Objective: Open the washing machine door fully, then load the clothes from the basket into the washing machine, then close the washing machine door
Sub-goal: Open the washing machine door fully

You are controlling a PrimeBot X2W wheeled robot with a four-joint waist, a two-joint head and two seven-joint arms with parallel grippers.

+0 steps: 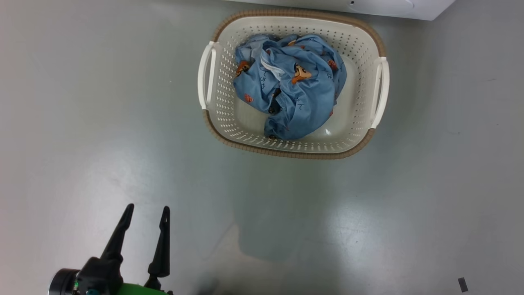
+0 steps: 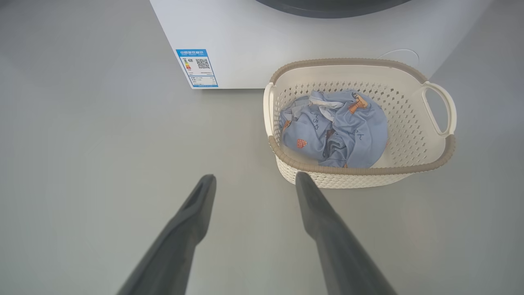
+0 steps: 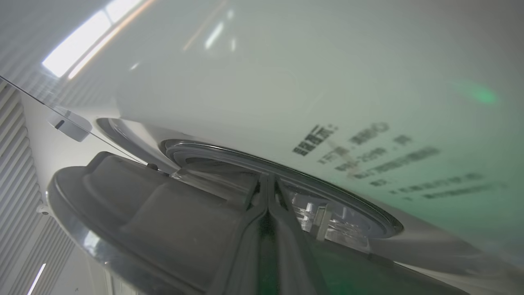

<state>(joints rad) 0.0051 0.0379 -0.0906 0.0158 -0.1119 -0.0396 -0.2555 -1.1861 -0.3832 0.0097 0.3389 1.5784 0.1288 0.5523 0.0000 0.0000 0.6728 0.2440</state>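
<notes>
Where the head view looks down, clothes lie bundled in the basket, left gripper fingers spread wide, empty. Left wrist view: basket just before the washing machine. Right wrist view: right gripper fingers pressed together, empty, at the washing machine door; advised: push steadily to full swing.

basket open-topped | bare floor around it | washing machine blocks far side
</notes>
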